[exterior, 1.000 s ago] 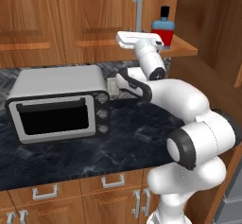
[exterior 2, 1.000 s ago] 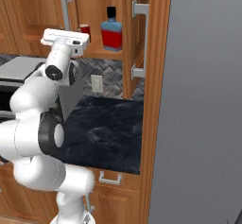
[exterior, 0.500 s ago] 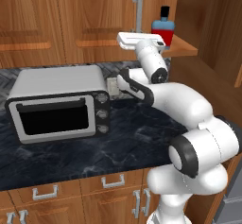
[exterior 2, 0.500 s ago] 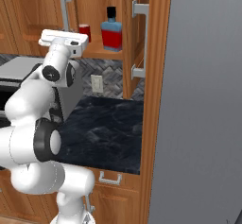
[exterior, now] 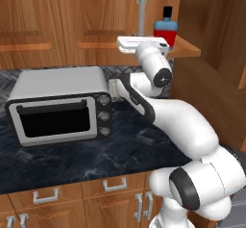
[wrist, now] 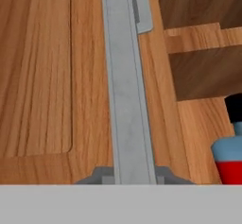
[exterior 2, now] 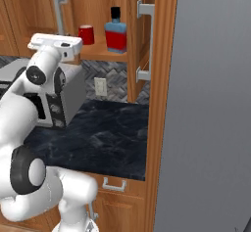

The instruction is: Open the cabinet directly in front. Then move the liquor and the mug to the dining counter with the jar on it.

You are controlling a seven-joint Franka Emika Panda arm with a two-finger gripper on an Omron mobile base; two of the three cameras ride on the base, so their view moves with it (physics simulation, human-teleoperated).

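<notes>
Left base view: your gripper (exterior: 140, 43) has just closed on the left door's handle (exterior: 141, 10) of the cabinet (exterior: 185, 49).

Right base view: the liquor (exterior 2: 116, 32) and mug (exterior 2: 86, 34) are sitting on the shelf beside that handle.

Hand view: the handle is running between the clamped jaws; you are pulling, and the door has begun to open.

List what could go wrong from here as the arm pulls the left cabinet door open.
1. The gripper is shut on the grey bar handle right at its lower end; if it slides off, the door stays only slightly open.
2. The liquor stands on the shelf just beside that door; a swing of the hand could knock it over.
3. The toaster oven sits close under the arm's elbow, so pulling back could bump it.
</notes>
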